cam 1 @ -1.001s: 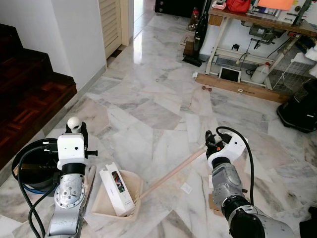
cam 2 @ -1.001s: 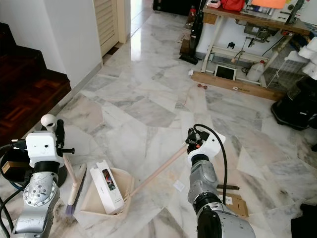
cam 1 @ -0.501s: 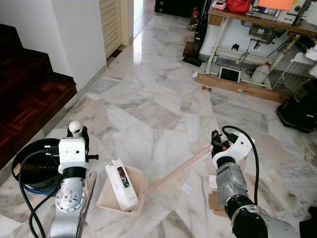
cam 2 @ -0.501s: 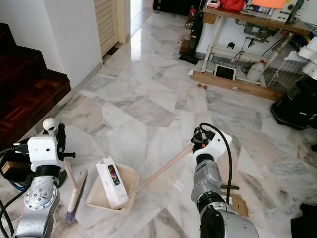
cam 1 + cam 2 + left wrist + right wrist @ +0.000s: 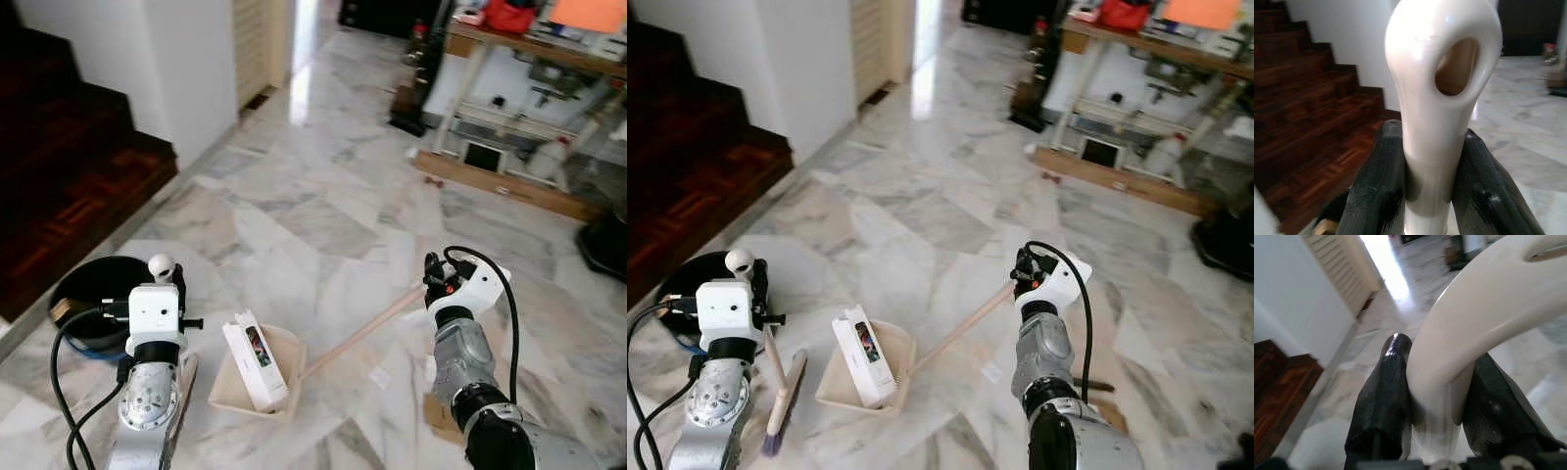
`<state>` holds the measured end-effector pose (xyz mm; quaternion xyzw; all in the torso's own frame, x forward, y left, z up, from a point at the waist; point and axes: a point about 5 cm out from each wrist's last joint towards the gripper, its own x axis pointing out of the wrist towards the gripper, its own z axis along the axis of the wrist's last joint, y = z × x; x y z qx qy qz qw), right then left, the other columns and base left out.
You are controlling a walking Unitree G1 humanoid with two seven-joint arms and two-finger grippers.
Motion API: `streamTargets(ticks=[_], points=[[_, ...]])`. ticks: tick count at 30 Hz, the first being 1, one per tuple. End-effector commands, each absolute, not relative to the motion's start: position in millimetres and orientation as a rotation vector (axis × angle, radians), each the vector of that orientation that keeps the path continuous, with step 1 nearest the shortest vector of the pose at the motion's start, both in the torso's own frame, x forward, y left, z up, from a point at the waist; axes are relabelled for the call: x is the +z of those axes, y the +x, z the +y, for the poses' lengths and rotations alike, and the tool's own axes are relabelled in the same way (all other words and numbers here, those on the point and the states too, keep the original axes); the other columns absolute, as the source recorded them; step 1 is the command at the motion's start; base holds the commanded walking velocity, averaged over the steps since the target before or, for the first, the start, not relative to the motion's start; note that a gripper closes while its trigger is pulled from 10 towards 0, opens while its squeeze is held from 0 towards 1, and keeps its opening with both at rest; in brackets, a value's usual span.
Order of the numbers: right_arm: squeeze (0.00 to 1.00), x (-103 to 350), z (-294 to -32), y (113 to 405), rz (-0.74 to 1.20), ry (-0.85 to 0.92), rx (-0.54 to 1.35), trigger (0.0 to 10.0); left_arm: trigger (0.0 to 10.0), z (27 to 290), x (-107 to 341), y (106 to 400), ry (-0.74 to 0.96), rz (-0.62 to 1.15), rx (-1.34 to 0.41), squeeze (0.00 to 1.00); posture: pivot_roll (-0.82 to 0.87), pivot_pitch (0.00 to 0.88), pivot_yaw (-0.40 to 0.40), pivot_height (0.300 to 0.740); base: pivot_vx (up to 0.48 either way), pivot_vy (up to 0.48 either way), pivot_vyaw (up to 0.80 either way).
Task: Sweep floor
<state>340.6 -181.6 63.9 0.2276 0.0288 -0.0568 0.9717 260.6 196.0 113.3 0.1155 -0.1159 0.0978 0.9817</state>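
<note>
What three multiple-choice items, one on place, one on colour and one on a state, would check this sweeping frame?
1. Where is the white box?
A. In the dustpan
B. On the stairs
C. On the workbench

2. What colour is the dustpan's long handle?
A. Blue
B. Cream
C. Black

3. What is the left gripper doing?
A. Hanging open
B. Pressing the box
C. Shut on the brush handle

Key:
1 A, the box stands tilted inside the pan's tray on the marble floor.
2 B, the pole running up to the right gripper is pale cream.
3 C, the left wrist view has both black fingers clamped on the cream handle, whose brush head rests on the floor beside the pan.
</note>
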Motion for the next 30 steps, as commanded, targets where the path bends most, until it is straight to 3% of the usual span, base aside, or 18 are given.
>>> streamTargets(ticks=[1,30], points=[[0.0,75.4,-185.6,345.5,-0.004,0.468,-0.126,10.0,10.0,192.6,122.3,262.3,0.247,-0.286,0.188,0.0,0.12,0.002,-0.101,0.74,0.0,0.0,0.66],[0.0,78.4,-178.3,348.8,0.0,0.457,-0.088,10.0,10.0,188.9,119.8,265.3,0.237,-0.288,0.195,0.0,0.13,0.0,-0.121,0.74,0.0,0.0,0.71]])
